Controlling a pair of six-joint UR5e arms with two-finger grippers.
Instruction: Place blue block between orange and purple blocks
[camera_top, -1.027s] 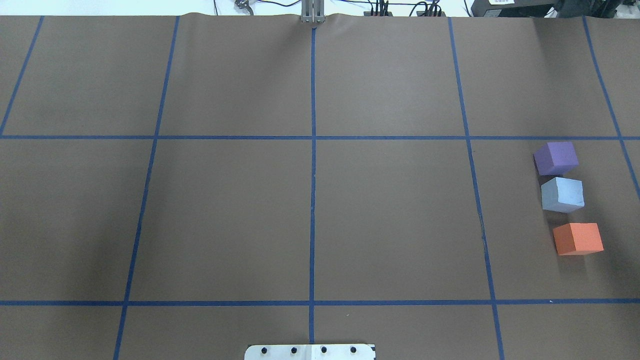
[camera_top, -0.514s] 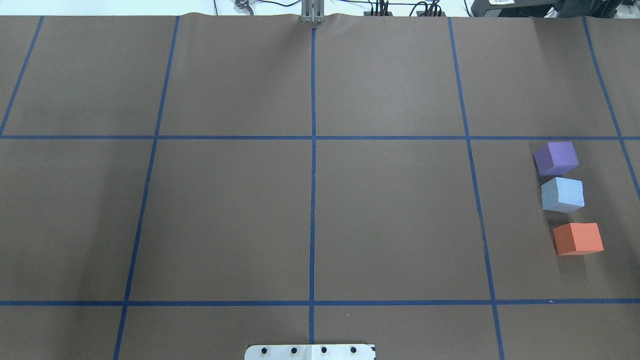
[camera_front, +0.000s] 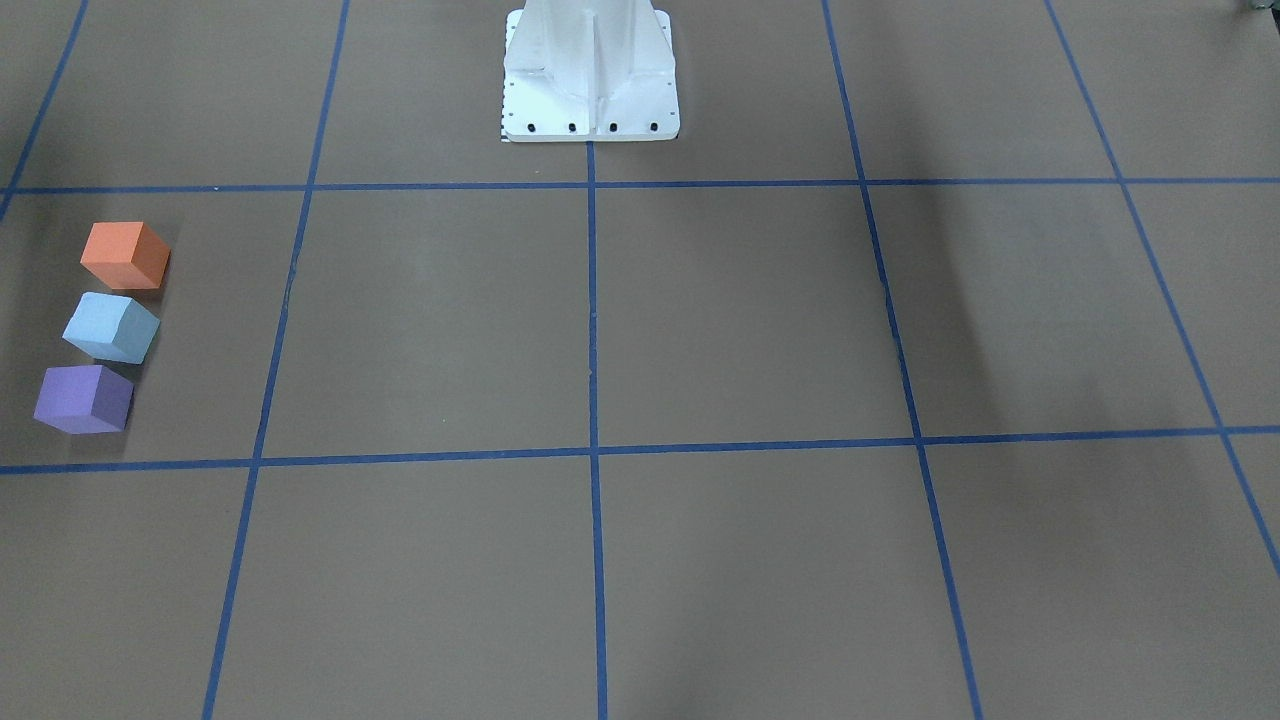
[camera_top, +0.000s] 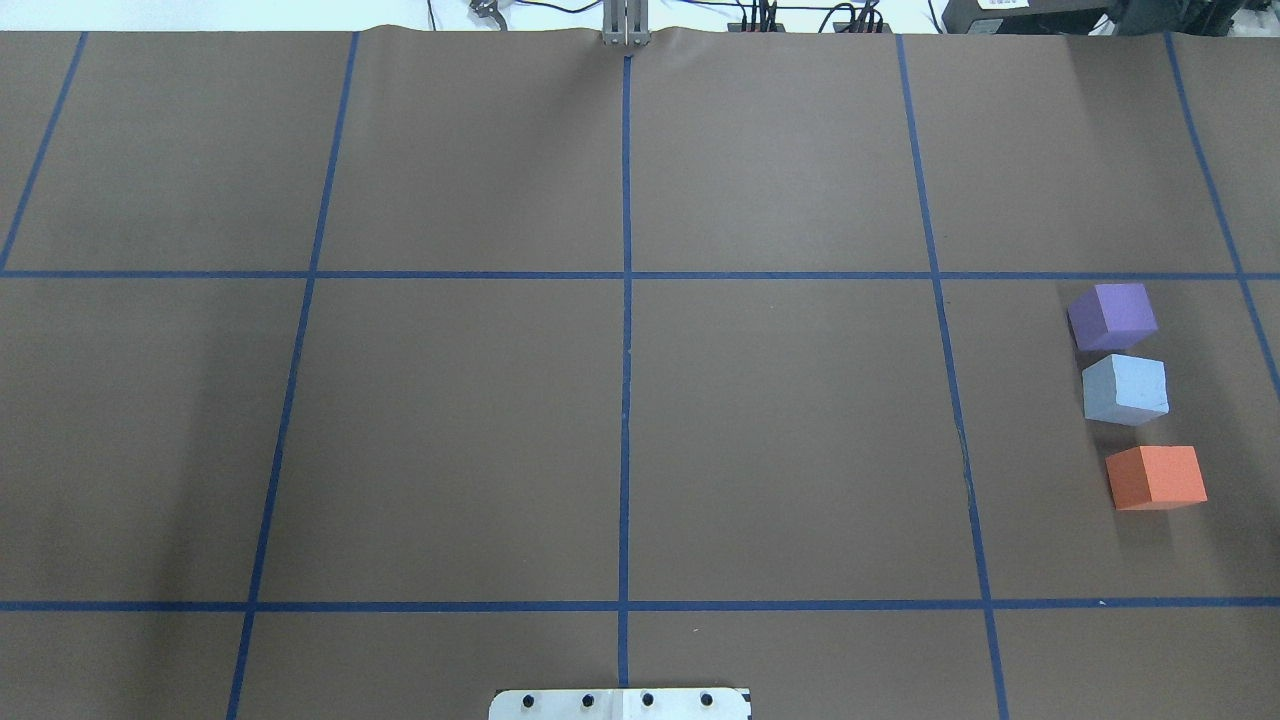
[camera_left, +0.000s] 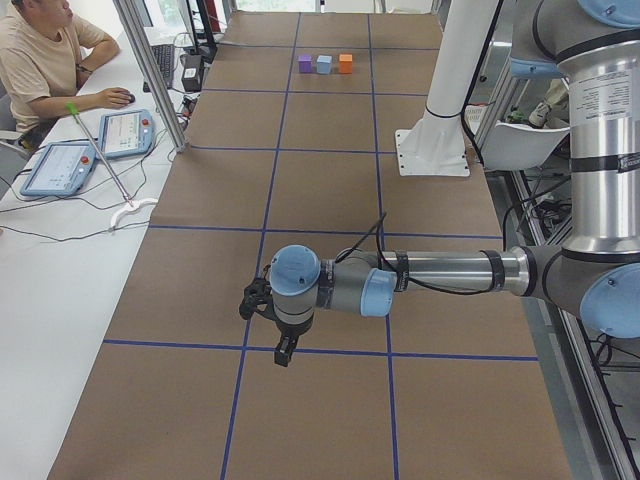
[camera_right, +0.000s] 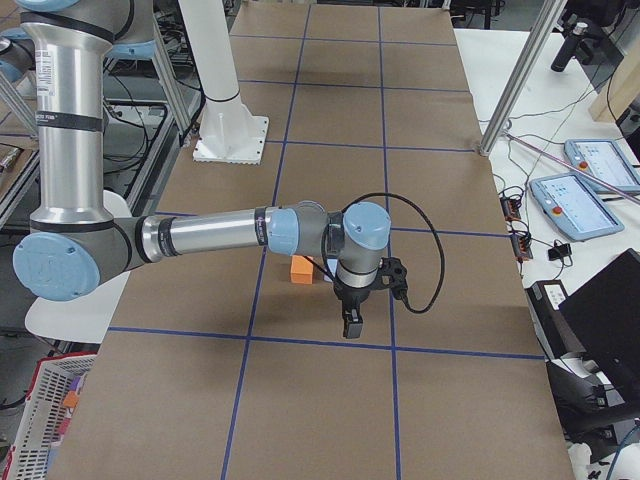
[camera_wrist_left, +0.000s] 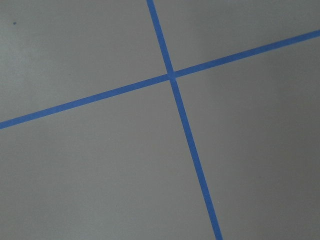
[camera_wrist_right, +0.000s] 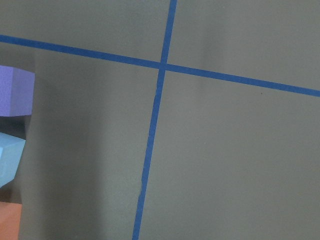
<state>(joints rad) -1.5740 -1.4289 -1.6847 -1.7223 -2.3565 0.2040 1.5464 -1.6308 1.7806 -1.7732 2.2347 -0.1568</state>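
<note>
Three foam cubes stand in a row at the table's right end: purple block (camera_top: 1112, 315), light blue block (camera_top: 1125, 389), orange block (camera_top: 1156, 477). The blue one stands between the other two, close to the purple and a small gap from the orange. They also show in the front view, orange (camera_front: 124, 255), blue (camera_front: 110, 327), purple (camera_front: 83, 399). My right gripper (camera_right: 352, 325) hangs just past the blocks, and I cannot tell if it is open. My left gripper (camera_left: 283, 352) hangs over the table's left end, far from them, and I cannot tell its state.
The brown table cover has a blue tape grid (camera_top: 625, 400). My white base plate (camera_top: 620, 704) sits at the near middle edge. An operator (camera_left: 40, 60) sits with tablets (camera_left: 120, 132) beyond the far side. Metal frame posts (camera_left: 150, 70) stand at that edge.
</note>
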